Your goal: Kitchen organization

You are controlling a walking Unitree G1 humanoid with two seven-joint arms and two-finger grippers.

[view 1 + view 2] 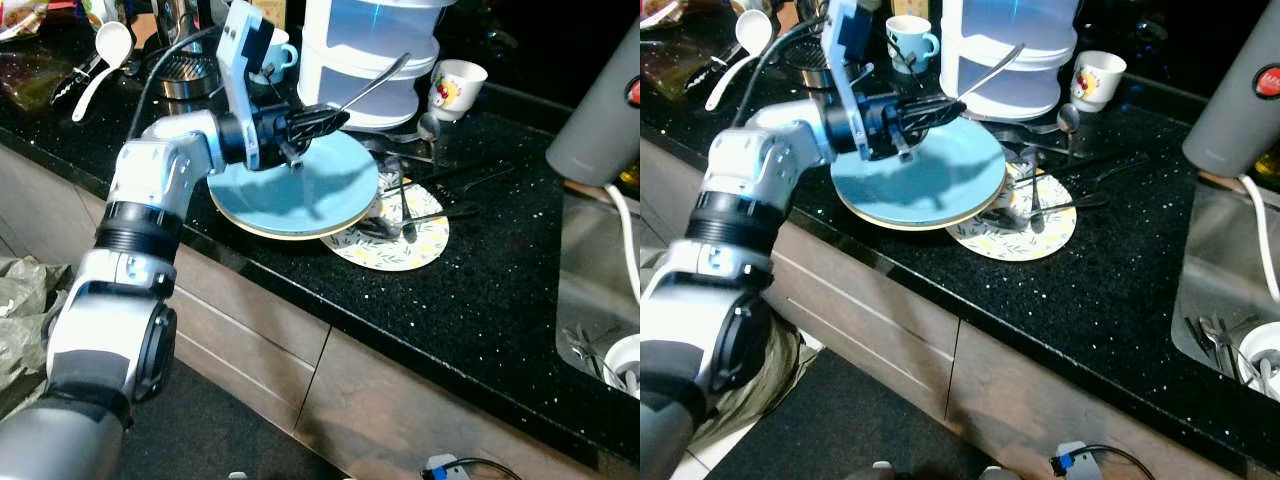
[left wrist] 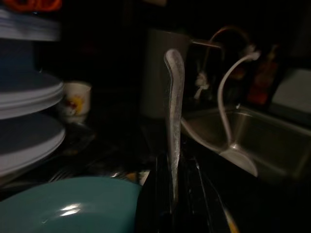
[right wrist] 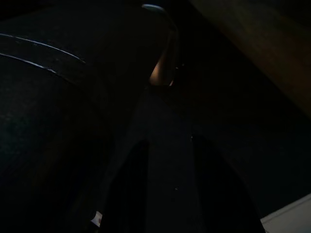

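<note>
One utensil lifted so far: left gripper (image 1: 318, 120) pinching metal spoon handle (image 1: 372, 80), held above blue plate (image 1: 300, 190) on black counter (image 1: 480, 290). Right gripper (image 3: 165, 160) idle in dark; finger state cannot tell. Still left, by my judgement: several pieces of cutlery (image 1: 415, 205) lying across patterned plate (image 1: 400, 250); farther back, small cup (image 1: 457, 88) and white stacked container (image 1: 370, 60) unsorted.

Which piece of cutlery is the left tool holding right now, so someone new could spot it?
Start at the black counter and find the blue plate near its front edge. Above it, the left tool is shut on a silver utensil handle angled up toward the white stacked containers. Unlike the cutlery lying on the patterned plate, it is lifted.
</note>
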